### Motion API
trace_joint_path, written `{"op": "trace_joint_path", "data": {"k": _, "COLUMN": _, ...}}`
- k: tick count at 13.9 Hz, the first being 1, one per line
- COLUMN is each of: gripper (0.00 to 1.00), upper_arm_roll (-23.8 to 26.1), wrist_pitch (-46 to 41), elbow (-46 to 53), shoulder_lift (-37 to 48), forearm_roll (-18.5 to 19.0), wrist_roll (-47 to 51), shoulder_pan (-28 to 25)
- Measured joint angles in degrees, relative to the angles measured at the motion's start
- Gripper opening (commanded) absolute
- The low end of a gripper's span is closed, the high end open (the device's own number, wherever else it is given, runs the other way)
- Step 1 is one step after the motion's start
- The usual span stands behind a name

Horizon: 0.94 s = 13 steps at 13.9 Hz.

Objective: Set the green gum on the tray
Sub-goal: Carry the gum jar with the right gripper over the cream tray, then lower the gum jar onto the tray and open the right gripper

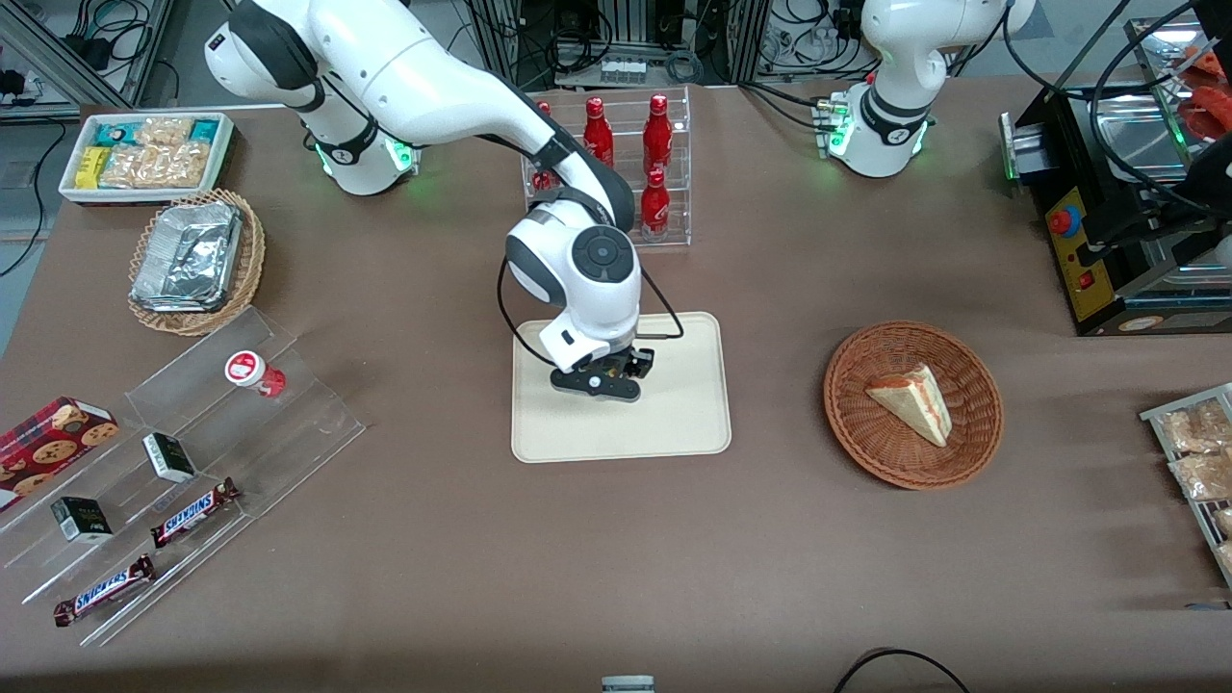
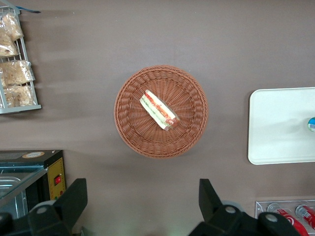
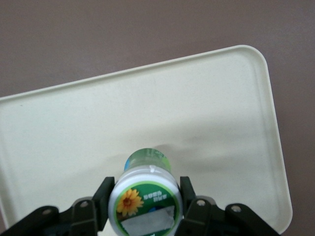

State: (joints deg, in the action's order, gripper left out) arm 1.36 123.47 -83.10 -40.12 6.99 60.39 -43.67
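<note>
Green gum [image 3: 145, 194], its round white lid printed with an orange flower, sits clamped between the fingers of the gripper [image 1: 616, 373] just above the smooth cream tray [image 1: 685, 423] on a brown matte tabletop; nearer the working arm's end, Snickers bars [image 1: 195, 511] lie on a clear acrylic stand [image 1: 289, 423]

Gripper [image 1: 616, 377]: we sit low over the tray [image 1: 674, 423], fingers closed round the green gum [image 3: 146, 189].
Tray surface: bare cream all about the gum, so we have room.
Nearest obstacles: bottle rack [image 1: 616, 164] farther from the front camera; wicker basket [image 1: 912, 404] toward the parked arm's end, well apart.
</note>
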Motion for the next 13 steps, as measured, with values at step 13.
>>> {"op": "trace_joint_path", "data": {"k": 13, "gripper": 0.21, "upper_arm_roll": 0.0, "wrist_pitch": 2.1, "elbow": -0.1, "shoulder_lift": -2.6, "forearm_roll": 0.4, "wrist_roll": 1.1, "shoulder_pan": -0.7}}
